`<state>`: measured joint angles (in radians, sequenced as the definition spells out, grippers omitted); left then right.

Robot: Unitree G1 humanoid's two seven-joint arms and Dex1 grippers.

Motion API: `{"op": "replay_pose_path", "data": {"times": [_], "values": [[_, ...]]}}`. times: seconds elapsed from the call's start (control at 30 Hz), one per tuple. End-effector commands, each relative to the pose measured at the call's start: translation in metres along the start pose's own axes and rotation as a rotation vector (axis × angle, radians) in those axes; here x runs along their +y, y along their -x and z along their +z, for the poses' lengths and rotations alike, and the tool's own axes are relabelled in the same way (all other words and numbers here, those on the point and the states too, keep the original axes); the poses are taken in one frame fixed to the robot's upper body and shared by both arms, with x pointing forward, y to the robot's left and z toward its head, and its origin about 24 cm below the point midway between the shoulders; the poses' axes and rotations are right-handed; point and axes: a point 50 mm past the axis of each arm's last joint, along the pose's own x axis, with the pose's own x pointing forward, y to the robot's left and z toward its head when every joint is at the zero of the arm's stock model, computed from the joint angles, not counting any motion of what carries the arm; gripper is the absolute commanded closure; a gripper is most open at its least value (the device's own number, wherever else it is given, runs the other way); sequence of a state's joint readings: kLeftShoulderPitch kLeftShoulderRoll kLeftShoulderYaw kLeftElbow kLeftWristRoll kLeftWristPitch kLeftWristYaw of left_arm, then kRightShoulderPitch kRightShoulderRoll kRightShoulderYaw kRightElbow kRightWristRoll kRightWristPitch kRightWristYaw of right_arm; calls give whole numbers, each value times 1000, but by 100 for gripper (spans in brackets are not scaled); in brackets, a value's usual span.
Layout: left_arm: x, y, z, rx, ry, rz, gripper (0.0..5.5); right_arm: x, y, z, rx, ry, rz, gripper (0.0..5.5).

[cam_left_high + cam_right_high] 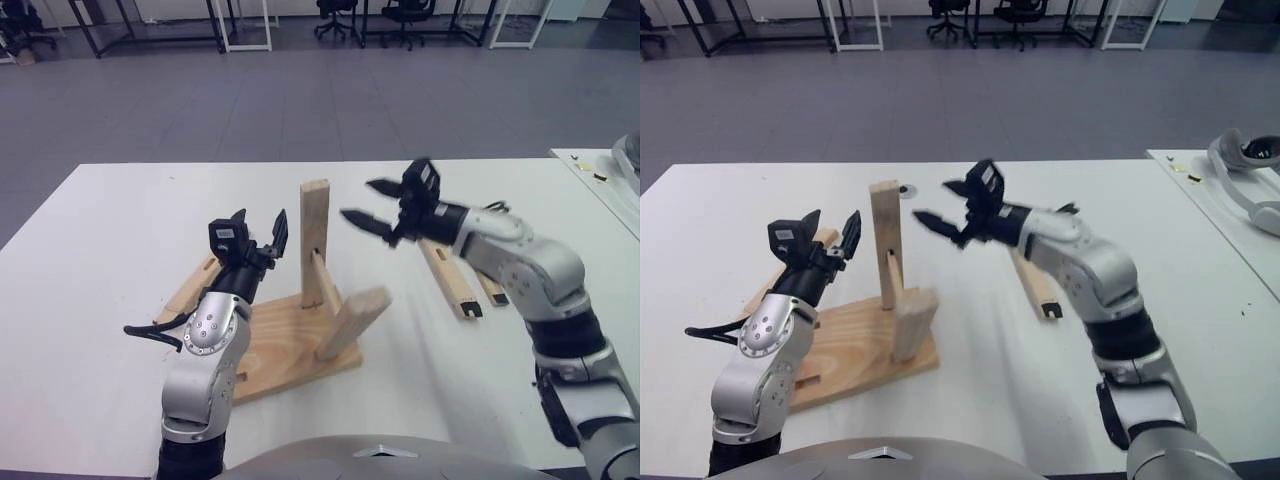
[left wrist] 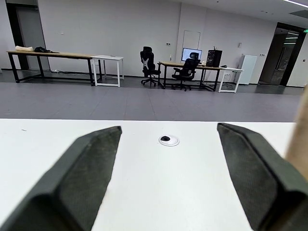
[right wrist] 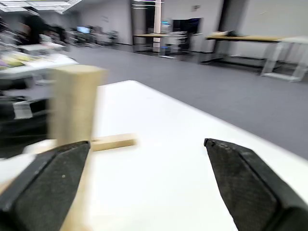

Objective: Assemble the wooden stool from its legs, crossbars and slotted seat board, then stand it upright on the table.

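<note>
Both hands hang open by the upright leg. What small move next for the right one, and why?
Probably ease the right hand onto the top of the upright leg and close. It is open, empty, level with that top and just apart from it; the leg stands in the board, with the left hand open on its other side.

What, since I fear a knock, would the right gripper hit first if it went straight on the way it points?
Probably the tall upright pale wooden leg: the open black right gripper points at it, one finger lined up with it; depth is uncertain.
</note>
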<state>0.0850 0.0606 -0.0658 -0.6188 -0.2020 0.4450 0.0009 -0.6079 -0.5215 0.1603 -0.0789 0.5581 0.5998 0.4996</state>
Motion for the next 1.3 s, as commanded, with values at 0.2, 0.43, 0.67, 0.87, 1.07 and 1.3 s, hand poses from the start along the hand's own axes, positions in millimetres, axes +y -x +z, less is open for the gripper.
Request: {"op": "replay_pose_path", "data": {"times": [0.2, 0.43, 0.67, 0.87, 1.07, 1.3], "values": [[-7, 9, -4, 10, 12, 5, 183, -12, 23, 73, -258, -68, 195, 105], [-6, 16, -8, 18, 23, 49, 183, 72, 89, 76, -185, -311, 738, 105], [0, 15, -13, 23, 14, 43, 183, 98, 97, 23, 96, -305, 598, 105], [1, 13, -19, 19, 0, 18, 183, 98, 88, 16, 22, -261, 465, 105], [-2, 14, -18, 10, -16, 2, 183, 76, 74, 40, -37, -1, 357, 105], [-9, 10, -13, -6, -5, 2, 183, 16, 46, 42, 28, 729, -31, 105]]}}
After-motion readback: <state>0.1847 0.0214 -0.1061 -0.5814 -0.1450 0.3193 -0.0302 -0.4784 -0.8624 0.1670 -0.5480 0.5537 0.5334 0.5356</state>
